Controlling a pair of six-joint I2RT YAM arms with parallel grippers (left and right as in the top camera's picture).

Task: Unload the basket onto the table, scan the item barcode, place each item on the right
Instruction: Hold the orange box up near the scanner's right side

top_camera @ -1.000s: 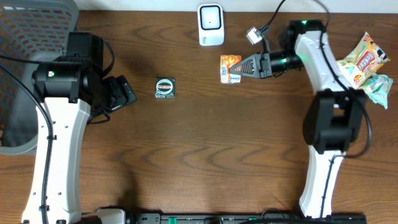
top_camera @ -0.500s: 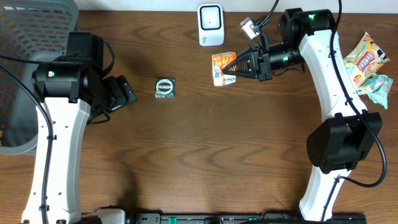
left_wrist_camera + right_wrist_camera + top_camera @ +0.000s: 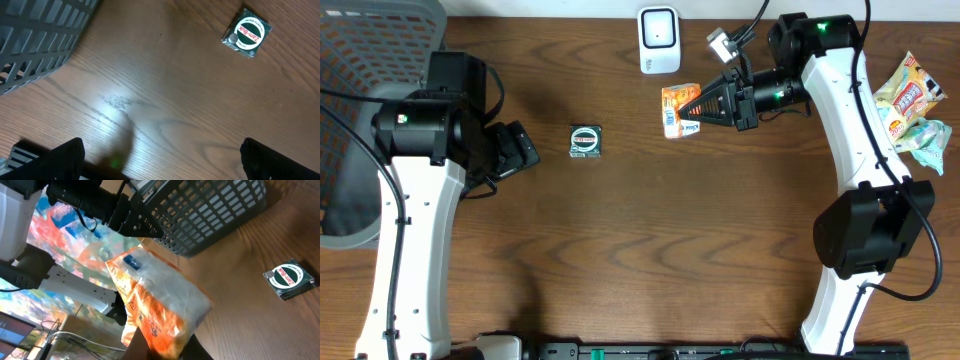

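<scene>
Now the right jaws are gripping the orange snack packet point(image 3: 670, 100) above the tabletop point(image 3: 650, 230), near the white scanner point(image 3: 659, 40); the left jaws are standing wide open near the green tin point(image 3: 586, 141).

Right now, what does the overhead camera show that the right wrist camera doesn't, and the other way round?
Only the overhead view shows the white scanner and the snack bags at the far right. Only the right wrist view shows a blue patch on the orange packet and a blurred colourful background. Both show that orange packet, the green tin and the grey basket.
</scene>
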